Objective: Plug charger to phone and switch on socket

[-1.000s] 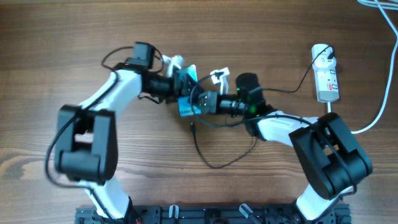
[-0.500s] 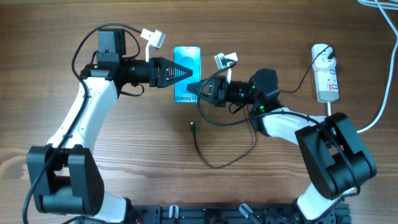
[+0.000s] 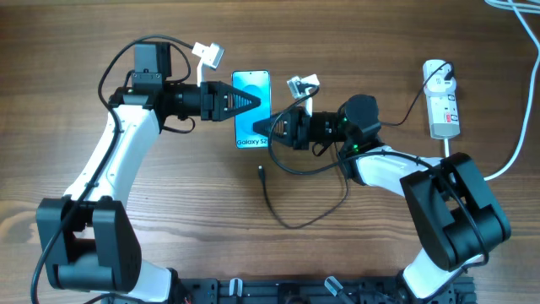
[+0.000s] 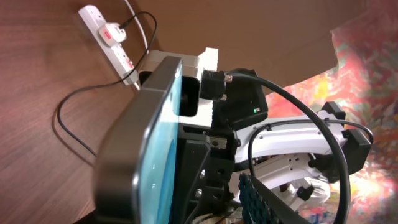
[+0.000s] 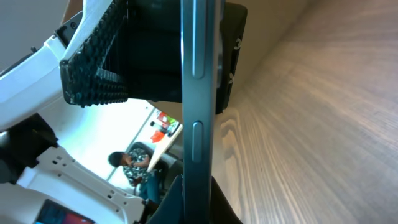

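Wood counter (image 3: 67, 51): brown grain; carries both arms and all the task's things.
Phone (image 3: 251, 127): near the middle of the counter, between the two tools, turquoise screen facing the overhead camera. The right wrist view shows it edge-on with the wood apart from it, so it looks lifted rather than lying flat.
Right tool (image 3: 275, 128): jaws pinched tight on the phone's right edge near its robot-side end, across its thickness.
Left tool (image 3: 256, 101): partly open, one finger over the screen and the other behind the back. In the left wrist view its ribbed pad (image 4: 264, 199) stands off the glass, so I judge there is no clamp yet.
Charger (image 3: 294, 225): thin black cable looped on the counter, on the robot's side of the phone.
Metal-tipped plug (image 3: 262, 172): lies free on the wood near the phone's robot-side end, touching neither phone nor tool.
White plug (image 3: 445, 78): appears seated in the far end of the socket.
Socket (image 3: 442, 114): white strip at the right, well apart from the phone. Its thick white cable (image 3: 516, 154) runs off the right edge. A red mark shows, but I cannot tell whether it is on or off.
Done: the charger's mains end looks to be in, and the phone is in hand.
Left: fit the metal tip into the phone, then press the socket switch.
Writing: "Galaxy S2" in black at the phone's robot-side end, its last characters hidden by the right tool. The print on the socket is too small to read.
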Motion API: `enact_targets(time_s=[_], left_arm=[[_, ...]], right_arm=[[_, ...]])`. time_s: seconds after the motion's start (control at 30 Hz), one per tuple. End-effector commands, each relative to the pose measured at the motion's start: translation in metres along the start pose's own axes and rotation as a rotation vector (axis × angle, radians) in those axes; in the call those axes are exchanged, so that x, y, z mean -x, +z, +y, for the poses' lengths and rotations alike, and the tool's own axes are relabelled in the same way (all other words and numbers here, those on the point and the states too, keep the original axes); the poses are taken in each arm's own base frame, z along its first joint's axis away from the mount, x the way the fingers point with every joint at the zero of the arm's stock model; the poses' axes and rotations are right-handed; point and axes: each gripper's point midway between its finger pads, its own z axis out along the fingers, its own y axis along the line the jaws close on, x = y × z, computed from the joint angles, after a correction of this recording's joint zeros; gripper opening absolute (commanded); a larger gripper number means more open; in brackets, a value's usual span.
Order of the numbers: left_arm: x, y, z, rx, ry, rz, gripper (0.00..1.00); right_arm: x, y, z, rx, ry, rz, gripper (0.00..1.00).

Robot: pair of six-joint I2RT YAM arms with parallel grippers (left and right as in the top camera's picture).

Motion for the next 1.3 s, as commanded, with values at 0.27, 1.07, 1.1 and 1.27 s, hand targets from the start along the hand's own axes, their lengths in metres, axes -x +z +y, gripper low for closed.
enact_targets(time_s=[0.27,1.07,1.1,1.27], left_arm=[[-0.009,0.009,-0.045,-0.148,0.08,0.045,0.47],[-0.013,0.013,-0.043,-0.138,0.073,0.053,0.43],[-0.013,0.013,-0.043,-0.137,0.073,0.053,0.42],[-0.013,0.013,-0.043,-0.137,0.074,0.053,0.29]], right_arm=[[0.008,0.003,-0.011,-0.034,0.189,-0.053,0.04],[0.029,-0.005,-0.018,-0.071,0.17,-0.161,0.04],[0.029,-0.005,-0.018,-0.072,0.17,-0.162,0.04],[0.029,-0.005,-0.019,-0.073,0.169,-0.163,0.04]])
